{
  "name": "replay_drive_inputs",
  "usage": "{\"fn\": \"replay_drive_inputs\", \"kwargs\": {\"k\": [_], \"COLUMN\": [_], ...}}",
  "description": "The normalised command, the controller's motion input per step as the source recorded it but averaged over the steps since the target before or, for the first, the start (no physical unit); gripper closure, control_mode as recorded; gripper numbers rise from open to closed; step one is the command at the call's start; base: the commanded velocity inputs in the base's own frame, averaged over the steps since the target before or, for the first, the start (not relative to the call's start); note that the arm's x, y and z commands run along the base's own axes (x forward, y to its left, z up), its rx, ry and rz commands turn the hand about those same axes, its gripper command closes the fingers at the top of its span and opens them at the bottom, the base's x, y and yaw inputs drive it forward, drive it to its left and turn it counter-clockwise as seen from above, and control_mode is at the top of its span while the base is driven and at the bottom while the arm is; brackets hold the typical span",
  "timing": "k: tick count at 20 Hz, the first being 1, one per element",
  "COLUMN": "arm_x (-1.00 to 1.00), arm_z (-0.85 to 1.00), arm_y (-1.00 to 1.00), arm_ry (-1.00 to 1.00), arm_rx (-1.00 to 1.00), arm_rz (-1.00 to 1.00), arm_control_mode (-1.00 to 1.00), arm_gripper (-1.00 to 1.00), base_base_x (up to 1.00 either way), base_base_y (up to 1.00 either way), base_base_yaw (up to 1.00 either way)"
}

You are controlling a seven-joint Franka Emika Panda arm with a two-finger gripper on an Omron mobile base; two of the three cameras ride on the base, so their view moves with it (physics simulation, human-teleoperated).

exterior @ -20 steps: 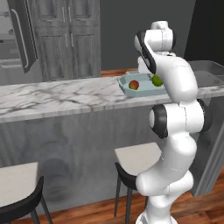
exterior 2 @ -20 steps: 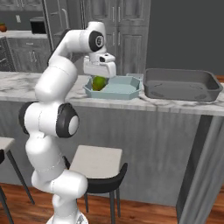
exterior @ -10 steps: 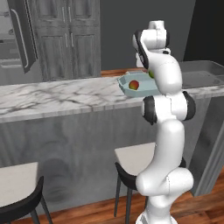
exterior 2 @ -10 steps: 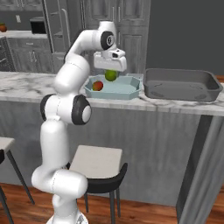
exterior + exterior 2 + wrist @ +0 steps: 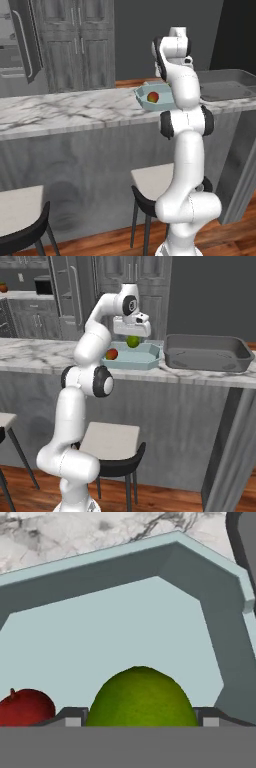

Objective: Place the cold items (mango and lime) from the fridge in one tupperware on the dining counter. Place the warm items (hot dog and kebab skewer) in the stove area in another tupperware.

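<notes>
My gripper [image 5: 132, 340] hangs over the pale blue-green eight-sided tupperware [image 5: 148, 361] on the marble dining counter [image 5: 35, 354] and is shut on the lime [image 5: 132, 342]. In the hand view the lime [image 5: 141, 696] sits between the two fingertips [image 5: 73, 717], above the tray floor [image 5: 125, 627]. The mango [image 5: 112, 354] lies in the tray's left part, and I see it again at the lower left of the hand view [image 5: 24, 708]. From the left base, the mango [image 5: 153, 97] and the tray rim [image 5: 141, 92] show beside my arm.
The dark grey rectangular tupperware [image 5: 207, 354] stands just right of the pale tray on the counter. The fridge [image 5: 15, 47] and grey cabinets [image 5: 75, 45] are behind the counter. Stools [image 5: 111, 443] stand below the counter's front.
The arm has straightened upward, and the hand has lifted the lime and carried it rightward over the pale tray. The mango has stayed in the tray.
</notes>
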Motion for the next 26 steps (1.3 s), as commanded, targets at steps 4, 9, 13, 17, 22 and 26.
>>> {"fn": "replay_drive_inputs", "kwargs": {"k": [4, 9, 13, 17, 22, 26], "arm_x": [0.11, 0.02, -0.01, 0.0, 0.0, 0.0], "arm_z": [-0.37, -0.43, -0.42, -0.26, -0.07, -0.04], "arm_y": [0.0, 0.0, 0.0, 0.0, 0.0, 0.0], "arm_ry": [0.0, 0.0, 0.05, 0.0, 0.0, 0.0], "arm_rx": [0.0, 0.0, -0.03, -0.01, 0.0, 0.0], "arm_rz": [0.1, 0.08, 0.04, 0.02, 0.0, 0.0], "arm_control_mode": [-1.0, -1.0, -1.0, -1.0, -1.0, -1.0], "arm_gripper": [1.0, 1.0, 1.0, 1.0, 1.0, -1.0], "base_base_x": [0.0, 0.0, 0.0, 0.0, 0.0, 0.0], "base_base_y": [0.0, 0.0, 0.0, 0.0, 0.0, 0.0], "base_base_yaw": [0.0, 0.0, 0.0, 0.0, 0.0, 0.0]}}
